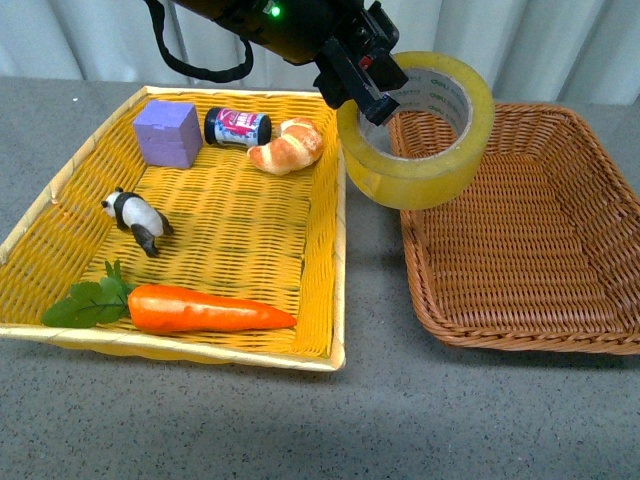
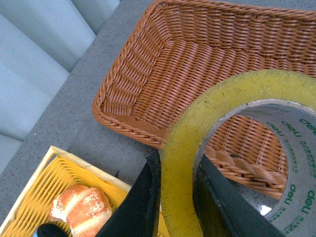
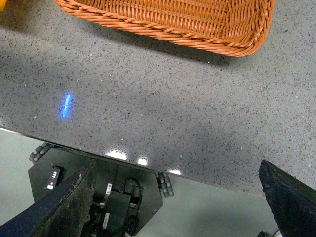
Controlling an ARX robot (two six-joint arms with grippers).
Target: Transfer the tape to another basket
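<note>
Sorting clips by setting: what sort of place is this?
Likely a robot lab tabletop: grey speckled table, toy props like the carrot and panda, plain curtain behind.

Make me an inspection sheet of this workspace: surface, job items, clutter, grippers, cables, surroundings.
Surface: grey speckled table.
Job's things: tape held in the air by the brown basket's rim; brown basket empty.
Clutter: yellow basket holding purple block, jar, croissant, panda, carrot.
Grippers: left gripper shut on tape, fingers either side of its wall; right gripper open, empty, near the table edge.
Cables: black cable looping above the yellow basket.
Surroundings: pale curtain behind.
</note>
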